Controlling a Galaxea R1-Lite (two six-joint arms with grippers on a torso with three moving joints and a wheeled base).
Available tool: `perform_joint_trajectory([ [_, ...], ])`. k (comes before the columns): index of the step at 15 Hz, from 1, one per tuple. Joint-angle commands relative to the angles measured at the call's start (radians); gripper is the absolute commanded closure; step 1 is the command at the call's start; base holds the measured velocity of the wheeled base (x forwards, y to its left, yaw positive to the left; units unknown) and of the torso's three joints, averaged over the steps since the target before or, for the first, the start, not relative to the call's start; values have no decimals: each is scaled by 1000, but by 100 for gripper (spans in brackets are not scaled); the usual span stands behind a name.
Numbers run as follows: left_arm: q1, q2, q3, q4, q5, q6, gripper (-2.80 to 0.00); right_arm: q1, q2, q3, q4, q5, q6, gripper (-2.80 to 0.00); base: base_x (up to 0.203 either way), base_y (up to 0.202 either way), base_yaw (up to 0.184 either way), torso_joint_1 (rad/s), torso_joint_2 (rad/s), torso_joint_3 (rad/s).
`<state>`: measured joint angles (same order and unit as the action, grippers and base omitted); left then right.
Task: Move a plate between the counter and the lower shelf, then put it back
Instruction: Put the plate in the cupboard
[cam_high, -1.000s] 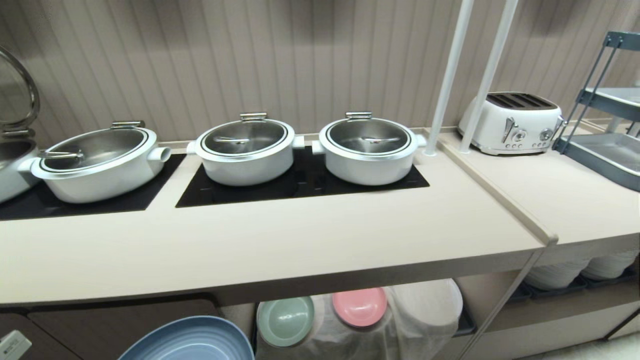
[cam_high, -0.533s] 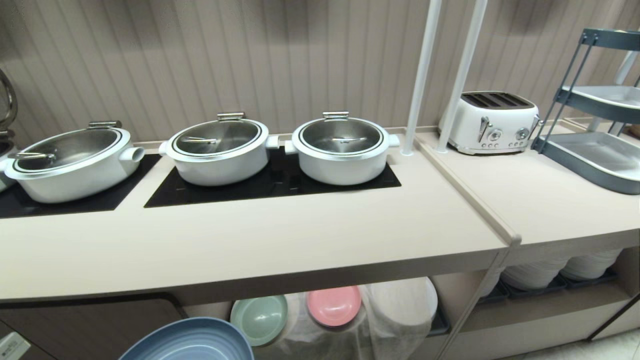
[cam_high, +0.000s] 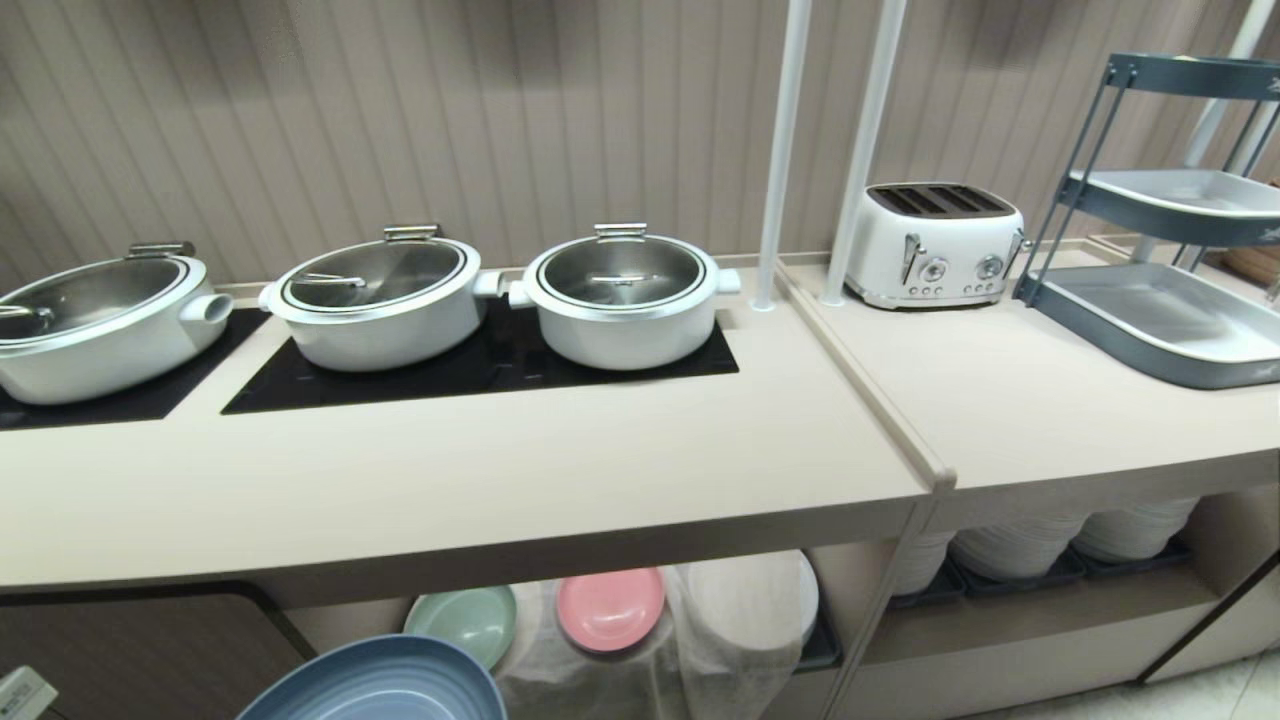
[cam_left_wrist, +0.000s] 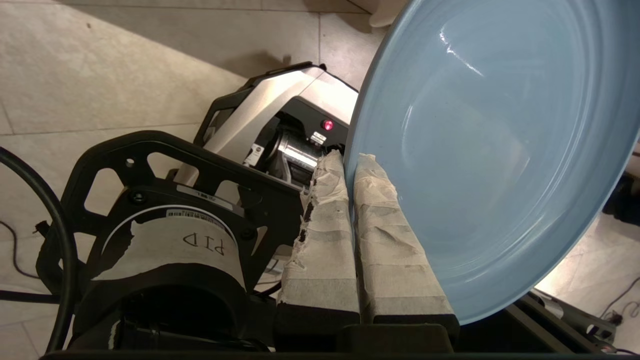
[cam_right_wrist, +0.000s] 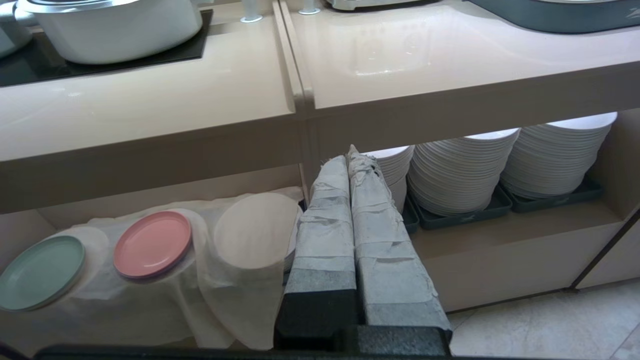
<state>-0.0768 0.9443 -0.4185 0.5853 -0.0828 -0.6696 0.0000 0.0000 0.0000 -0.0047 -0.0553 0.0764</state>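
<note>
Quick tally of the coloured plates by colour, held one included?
Light-blue plate, gripped at its rim by the left end effector: 1
Pink plate on the lower shelf cloth: 1
Pale green plate beside it: 1
Total: 3

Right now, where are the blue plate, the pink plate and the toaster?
blue plate (cam_left_wrist: 500, 150), left wrist view, on its inner face.
pink plate (cam_high: 610, 608), head view, on its centre.
toaster (cam_high: 935, 245), head view, on its front side.
</note>
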Motion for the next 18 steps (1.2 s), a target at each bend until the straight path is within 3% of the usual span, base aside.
perform_joint_trajectory([
  [1,0,-1,3,4,0,-4,0,-1,0,0,0,0,0,0,0,-195,1,7,2,6],
  [18,0,-16,14,5,-12,-2,0,0,0,0,-1,0,0,0,0,-194,0,2,2,3],
])
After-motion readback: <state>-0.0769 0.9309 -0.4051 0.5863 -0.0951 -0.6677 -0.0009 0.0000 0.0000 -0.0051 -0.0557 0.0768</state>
